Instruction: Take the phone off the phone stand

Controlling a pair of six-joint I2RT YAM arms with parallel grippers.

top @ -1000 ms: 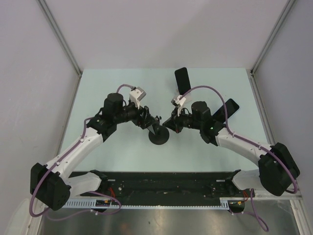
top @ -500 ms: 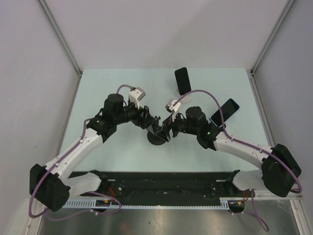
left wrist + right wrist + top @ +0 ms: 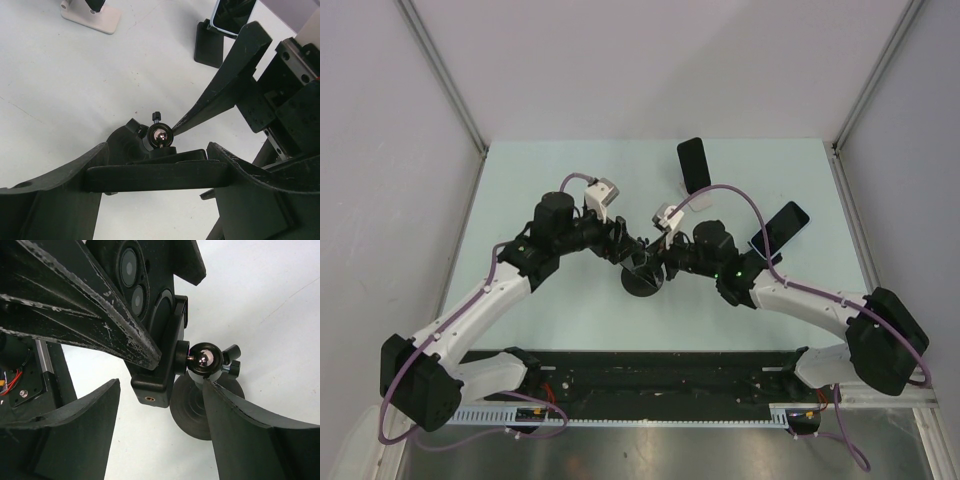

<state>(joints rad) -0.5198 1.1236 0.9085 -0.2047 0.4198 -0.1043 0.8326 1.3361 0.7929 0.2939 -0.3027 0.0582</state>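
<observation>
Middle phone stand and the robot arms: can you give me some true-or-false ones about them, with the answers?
1. The left gripper and the right gripper are both at the black stand in the table's middle. True.
2. The black stand has a shiny ball joint. True.
3. Its phone is the only one on the table. False: a second phone and a third phone stand farther back.
4. The far stand has a red base. False: it is white.
5. The right gripper is shut tight. False: its fingers are spread, one on either side of the stand's head.
</observation>
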